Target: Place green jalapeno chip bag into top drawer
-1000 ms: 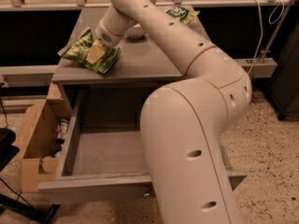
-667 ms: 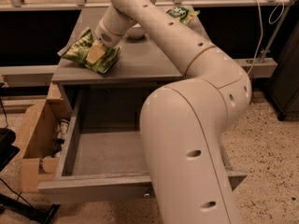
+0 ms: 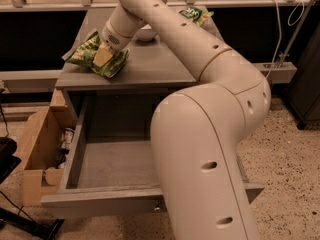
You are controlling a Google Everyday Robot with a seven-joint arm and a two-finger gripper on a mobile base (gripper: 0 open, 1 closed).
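Observation:
The green jalapeno chip bag (image 3: 95,54) lies crumpled at the front left of the grey cabinet top (image 3: 155,66). My gripper (image 3: 103,55) reaches down from the arm (image 3: 200,109) onto the bag's middle and is shut on it. One tan finger (image 3: 102,57) shows against the foil; the other is hidden by the bag. The bag still touches the top. The top drawer (image 3: 115,164) is pulled open below, its grey inside bare, with a small knob (image 3: 158,209) on its front. My arm covers the drawer's right part.
A white bowl (image 3: 145,33) stands just behind my wrist. A deeper-green bag (image 3: 197,15) lies at the back right of the top. An open cardboard box (image 3: 37,149) with small items stands on the floor left of the drawer.

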